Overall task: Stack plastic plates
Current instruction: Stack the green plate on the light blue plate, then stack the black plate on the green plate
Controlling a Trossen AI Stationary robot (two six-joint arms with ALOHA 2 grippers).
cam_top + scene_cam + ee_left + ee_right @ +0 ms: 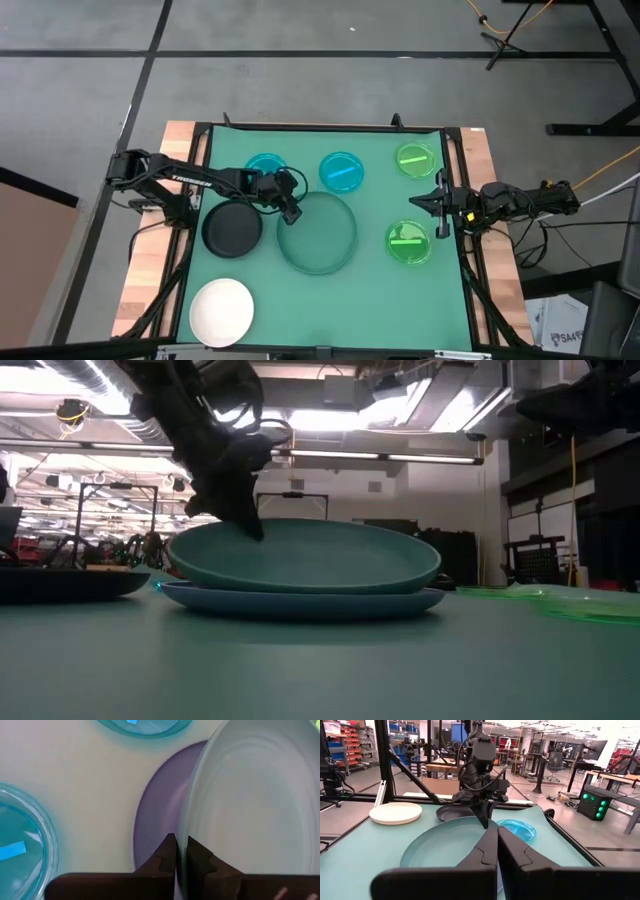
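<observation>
Pinching the far-left rim of the large dark green round plastic plate [318, 233], the left gripper [291, 212] has its fingers clamped on that edge — the wrist view shows the rim running between the two pads. The plate sits tilted on the large blue round plastic plate [300, 600], raised at the gripped side, roughly mid-table. Left of it lies the medium black round plate [232, 228]; the medium white round plate [222, 309] is at the front-left corner. So the next pick is prob. the black one, just beside the left gripper. The right gripper [440, 212] waits w/ fingers together at the right edge, by the small translucent green plate [410, 242].
</observation>
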